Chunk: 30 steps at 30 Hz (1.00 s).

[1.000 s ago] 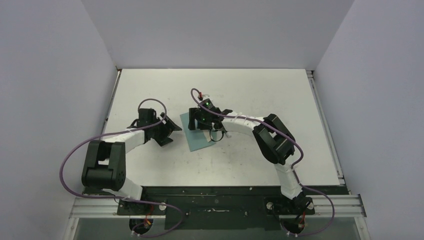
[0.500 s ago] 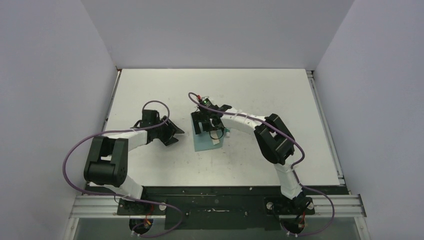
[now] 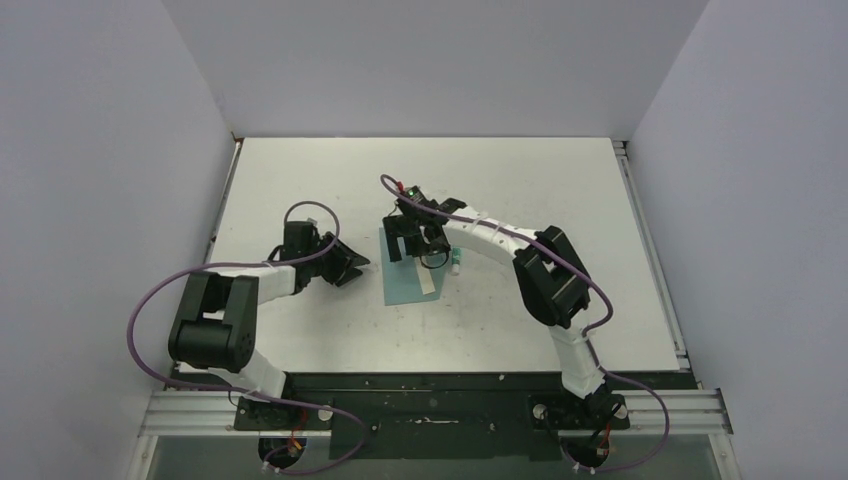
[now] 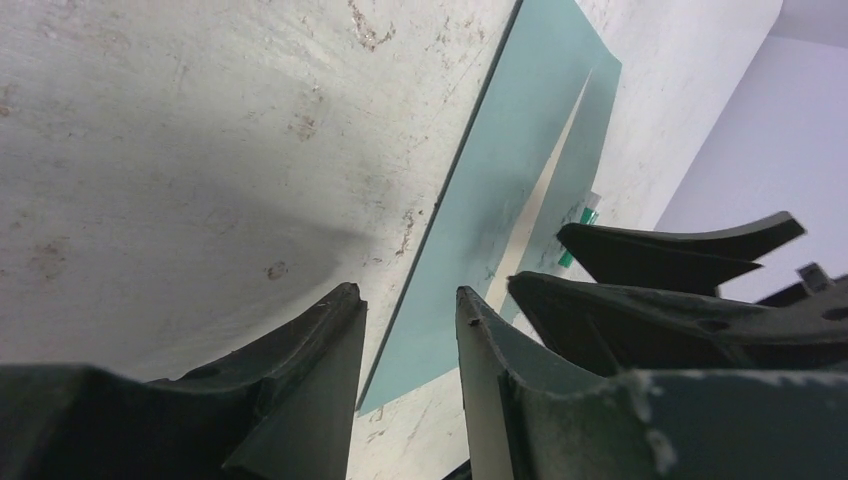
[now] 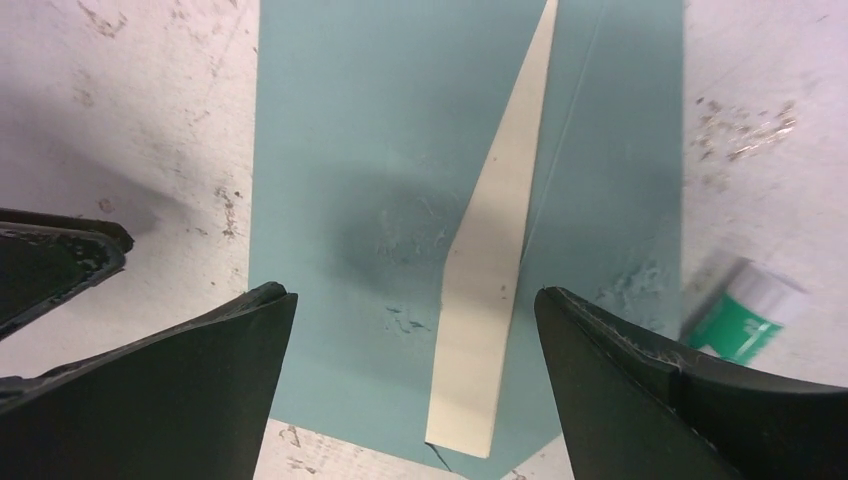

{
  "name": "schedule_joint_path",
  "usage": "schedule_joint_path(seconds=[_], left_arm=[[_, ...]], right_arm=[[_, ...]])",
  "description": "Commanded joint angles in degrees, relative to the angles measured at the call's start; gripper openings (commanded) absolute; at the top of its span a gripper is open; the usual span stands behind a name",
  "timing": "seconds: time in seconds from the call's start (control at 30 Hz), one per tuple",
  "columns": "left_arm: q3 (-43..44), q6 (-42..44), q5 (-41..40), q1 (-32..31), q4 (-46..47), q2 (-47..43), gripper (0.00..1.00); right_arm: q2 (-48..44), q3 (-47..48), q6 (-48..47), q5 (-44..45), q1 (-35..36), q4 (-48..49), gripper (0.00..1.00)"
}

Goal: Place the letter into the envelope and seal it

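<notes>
While the right end effector (image 5: 412, 298) spreads its fingers wide apart over the envelope (image 5: 350, 150), gripping nothing, the teal rectangle lies flat near the middle of the tabletop (image 3: 530, 180). It sits squarer to the arms than a second ago, when it lay skewed beneath that same arm. Only a narrow tan wedge of the letter (image 5: 490, 270) shows, running between two teal edges on the envelope's upper face. The rest of the sheet is out of sight, apparently tucked inside.

From the other side, the left end effector (image 4: 405, 295) has edged closer and now hangs low over the tabletop near the envelope's left edge without touching it. Its fingers are drawn in to a slim gap with nothing between them, and whether they are bound for that edge cannot be told. A small white glue stick (image 5: 748, 305) with a green label lies just beside the envelope's right edge, touched by neither arm.

The shift suggests the insertion is all but finished and the right arm is done steadying the paper. What appears to remain is the sealing. The tan wedge hints that the envelope is not yet fully closed over the letter, so it likely needs folding shut and pressing down, perhaps with glue. A thin sheet lying flat on a hard surface gives little to grip, and a nudge could skew it again.
</notes>
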Motion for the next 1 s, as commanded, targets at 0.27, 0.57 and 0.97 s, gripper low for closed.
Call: schedule_joint_path(seconds=[0.27,0.57,0.97], left_arm=[[1.54,1.16,-1.52,-2.07,-1.65,1.44,0.41],[5.19,3.1,-2.12,-3.23,-7.38,5.06,0.43],[9.37,6.11,-1.47,-4.43,-11.97,10.0,0.37]], right_arm=[[-2.74,1.59,-0.86,7.49,-0.82,-5.77,0.64],[-4.69,-9.52,1.37,-4.49,-4.68,3.6,0.39],[-5.04,-14.04,2.73,-12.43,-7.38,10.41,0.23]])
